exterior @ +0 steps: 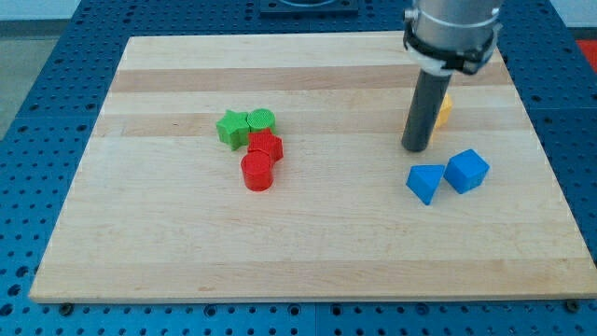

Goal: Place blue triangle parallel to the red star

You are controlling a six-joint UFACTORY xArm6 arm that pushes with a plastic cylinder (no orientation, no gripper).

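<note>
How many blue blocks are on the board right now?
2. The blue triangle lies toward the view's right, just below my tip. The blue cube sits beside it on the right. The rod might hide something behind it.

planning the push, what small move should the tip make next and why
Probably slide my tip toward the view's right and bottom, around the blue triangle. The tip sits just above that block, while the red star lies far to the view's left, so pushing leftward needs the tip on the triangle's right, where the blue cube crowds it.
</note>
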